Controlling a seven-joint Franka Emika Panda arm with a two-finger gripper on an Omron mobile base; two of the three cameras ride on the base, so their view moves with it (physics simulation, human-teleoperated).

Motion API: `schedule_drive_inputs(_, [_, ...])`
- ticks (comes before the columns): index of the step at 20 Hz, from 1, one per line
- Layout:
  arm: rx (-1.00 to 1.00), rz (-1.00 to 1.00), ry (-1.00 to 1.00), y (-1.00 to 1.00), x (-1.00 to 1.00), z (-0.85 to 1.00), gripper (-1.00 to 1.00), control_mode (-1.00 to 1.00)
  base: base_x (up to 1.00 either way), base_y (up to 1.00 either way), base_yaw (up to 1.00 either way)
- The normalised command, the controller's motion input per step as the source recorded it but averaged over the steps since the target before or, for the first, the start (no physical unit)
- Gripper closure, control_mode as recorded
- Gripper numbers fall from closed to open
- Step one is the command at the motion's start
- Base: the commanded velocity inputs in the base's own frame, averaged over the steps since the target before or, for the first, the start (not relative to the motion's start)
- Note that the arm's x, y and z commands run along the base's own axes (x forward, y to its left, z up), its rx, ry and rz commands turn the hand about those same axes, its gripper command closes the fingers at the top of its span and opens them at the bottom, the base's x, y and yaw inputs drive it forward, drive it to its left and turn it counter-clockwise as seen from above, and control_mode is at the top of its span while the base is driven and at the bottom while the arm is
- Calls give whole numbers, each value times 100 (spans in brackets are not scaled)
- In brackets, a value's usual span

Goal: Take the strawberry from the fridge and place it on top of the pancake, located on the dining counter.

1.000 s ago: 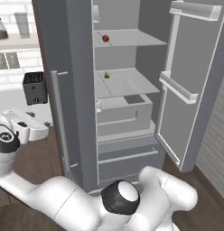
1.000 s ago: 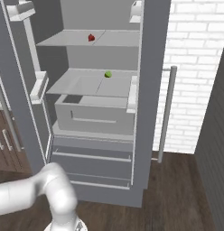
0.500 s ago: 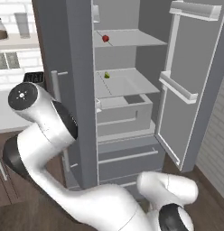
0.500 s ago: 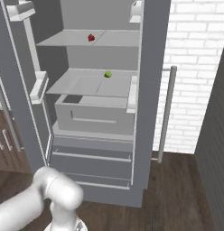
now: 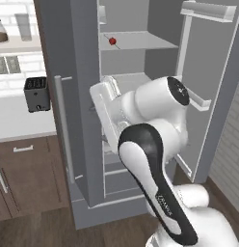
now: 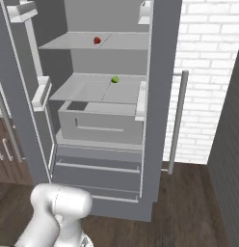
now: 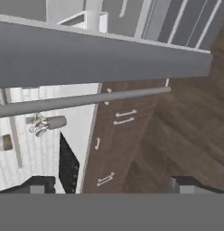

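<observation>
While the fridge (image 6: 155, 96) stood with its doors swung wide, the strawberry (image 6: 97, 40) was observed on the upper shelf (image 6: 121, 42), well apart from the claw (image 7: 109, 187), whose fingers were spread fully with nothing between them. The fruit was judged light, soft and easily bruised, so a gentle hold across its widest part would be advised. A small green item (image 6: 114, 79) was noted on the shelf below, clear of the fruit. The fridge door edge and its long handle (image 7: 82, 100) were seen directly before the claw, and were judged the chief obstruction to reaching inward.
</observation>
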Motion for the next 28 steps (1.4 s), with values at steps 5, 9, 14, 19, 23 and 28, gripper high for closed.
schedule_drive_inputs(5, [66,21,13,-100,-9,61,-100,-100,0,0,0])
schedule_drive_inputs(9, [47,22,21,-99,26,23,-100,-100,0,0,0])
schedule_drive_inputs(14, [27,24,30,-85,87,1,-100,-100,0,0,0])
schedule_drive_inputs(19, [4,16,37,-61,100,-42,-100,-100,0,0,0])
schedule_drive_inputs(23, [-2,8,23,-2,100,-73,-100,-100,0,0,0])
schedule_drive_inputs(28, [1,15,1,32,99,-25,-100,-100,0,0,0])
